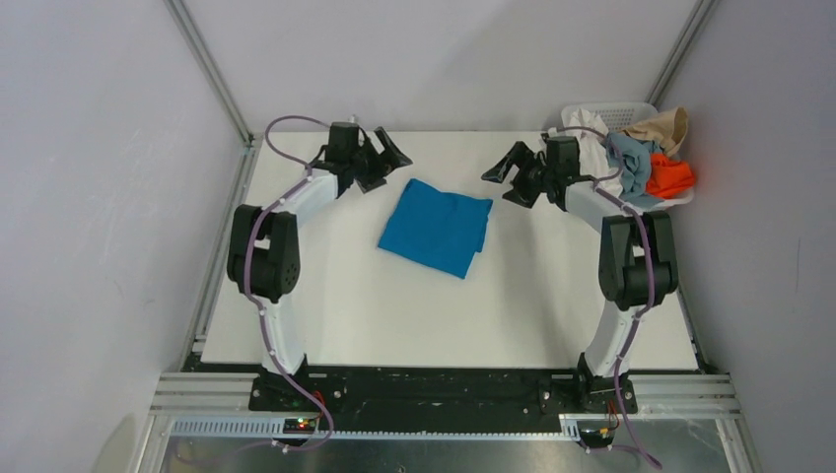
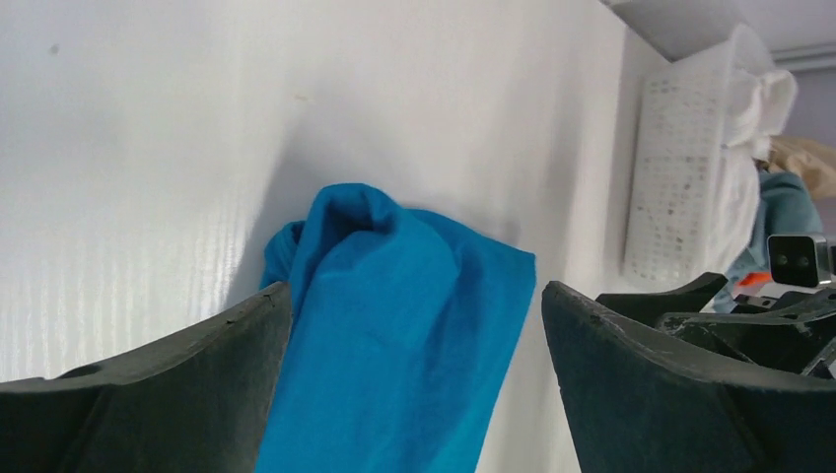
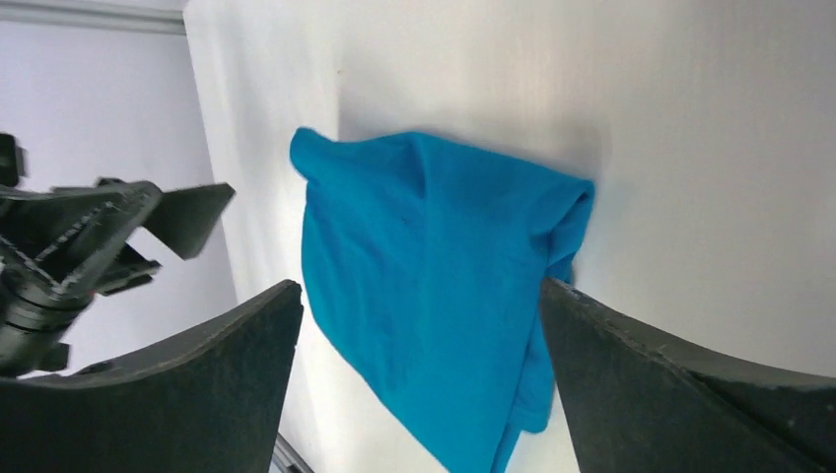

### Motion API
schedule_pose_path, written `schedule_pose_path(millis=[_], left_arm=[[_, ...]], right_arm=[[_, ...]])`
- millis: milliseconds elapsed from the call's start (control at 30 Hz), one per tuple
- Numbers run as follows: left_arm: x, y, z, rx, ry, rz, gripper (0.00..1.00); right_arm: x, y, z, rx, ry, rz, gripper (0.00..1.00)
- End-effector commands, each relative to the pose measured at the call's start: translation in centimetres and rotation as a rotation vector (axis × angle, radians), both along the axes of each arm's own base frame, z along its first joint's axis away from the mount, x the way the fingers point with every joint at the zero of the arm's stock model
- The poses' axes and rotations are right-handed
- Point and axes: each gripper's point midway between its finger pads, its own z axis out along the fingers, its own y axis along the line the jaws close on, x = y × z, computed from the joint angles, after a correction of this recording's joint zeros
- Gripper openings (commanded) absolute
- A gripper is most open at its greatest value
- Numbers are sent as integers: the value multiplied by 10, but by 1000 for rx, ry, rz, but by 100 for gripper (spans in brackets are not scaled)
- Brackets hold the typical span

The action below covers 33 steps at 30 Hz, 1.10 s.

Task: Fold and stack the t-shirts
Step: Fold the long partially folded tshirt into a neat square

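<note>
Matt blue cloth t-shirt (image 1: 437,229) on smooth white table (image 1: 325,296).

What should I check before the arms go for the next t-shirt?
1. Left gripper empty, jaws apart: ok.
2. Right gripper empty, jaws apart: ok.
3. Blue t-shirt folded on the table, touched by neither gripper: ok.
4. Its edges neat: not ok, one corner is bunched.
5. More to fold in the white basket: ok, white cloth, grey-blue cloth, tan cloth, orange cloth.
6. Their count: cannot tell.
</note>
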Motion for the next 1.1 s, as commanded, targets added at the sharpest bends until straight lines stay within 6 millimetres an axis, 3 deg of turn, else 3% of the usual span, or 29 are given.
schedule_pose_path(millis=[0, 67, 100, 133, 200, 367, 433, 567, 667, 800, 967, 1033, 1067], left_arm=[[-12, -25, 57, 4, -151, -111, 100], [-18, -49, 48, -10, -139, -187, 100], [-21, -65, 54, -34, -149, -240, 100], [-16, -73, 51, -44, -147, -261, 100], [-11, -91, 47, -72, -139, -302, 100], [5, -120, 25, -183, -75, -370, 100], [10, -126, -6, -221, -5, -363, 100], [15, -116, -43, -224, 77, -294, 100], [18, -87, -67, -204, 142, -184, 100], [25, -61, -72, -217, 155, -110, 100], [31, -55, -75, -222, 156, -99, 100], [34, -51, -66, -227, 140, -95, 100], [35, -50, -59, -224, 123, -104, 100]], right_arm=[[-25, 17, 25, -152, -64, 56, 96], [-30, 43, 31, -86, -83, 111, 99], [-32, 56, 28, -62, -78, 136, 99], [-30, 67, 36, -10, -100, 156, 99], [-28, 81, 31, 43, -94, 171, 99], [-16, 82, -13, 64, -16, 141, 99], [-13, 75, -31, 68, 30, 119, 99], [-15, 55, -63, 33, 111, 82, 99], [-22, 46, -82, -8, 155, 80, 99], [-33, 36, -98, -34, 193, 70, 100], [-27, 27, -87, -10, 144, 76, 99], [-22, 22, -72, -10, 103, 75, 99], [-18, 21, -55, -11, 64, 75, 99]])
